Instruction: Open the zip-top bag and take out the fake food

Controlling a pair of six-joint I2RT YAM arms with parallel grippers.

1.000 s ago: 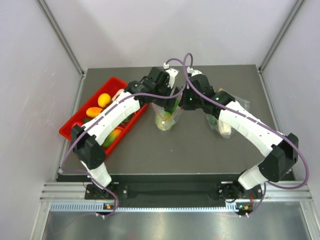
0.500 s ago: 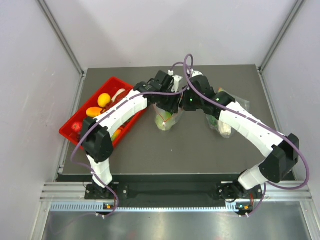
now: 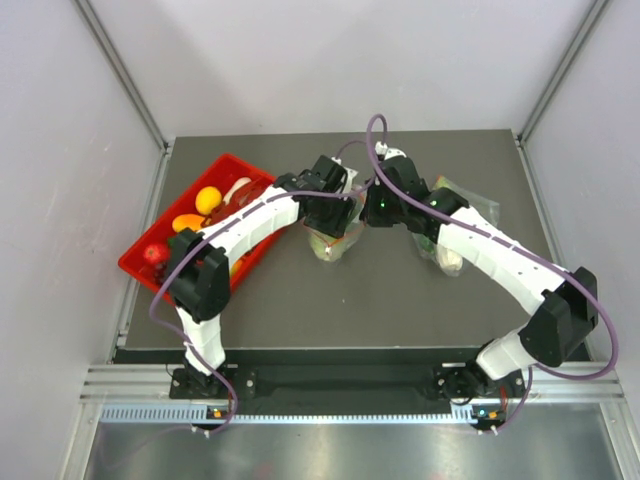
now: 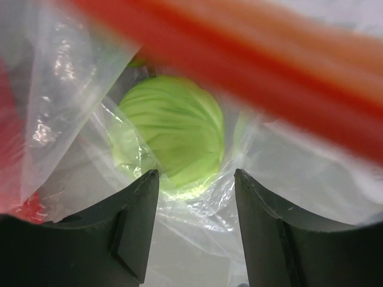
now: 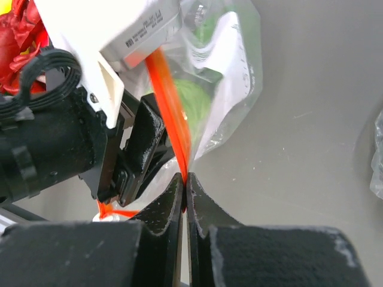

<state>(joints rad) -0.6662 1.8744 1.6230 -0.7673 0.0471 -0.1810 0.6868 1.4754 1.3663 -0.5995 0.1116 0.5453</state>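
Left claw [image 4: 196, 176], narrowed to half-open and empty, has reached the cabbage [image 4: 170, 128]; right claw [image 5: 186, 179] clamps the zip strip [image 5: 170, 101]; we grasp next.

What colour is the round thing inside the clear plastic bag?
Pale green with darker streaks; the round toy cabbage shows best in the left wrist view.

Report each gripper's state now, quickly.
Left gripper: open, fingers apart in the zip-top bag mouth, facing the cabbage.
Right gripper: shut, pinching the bag's zip strip.
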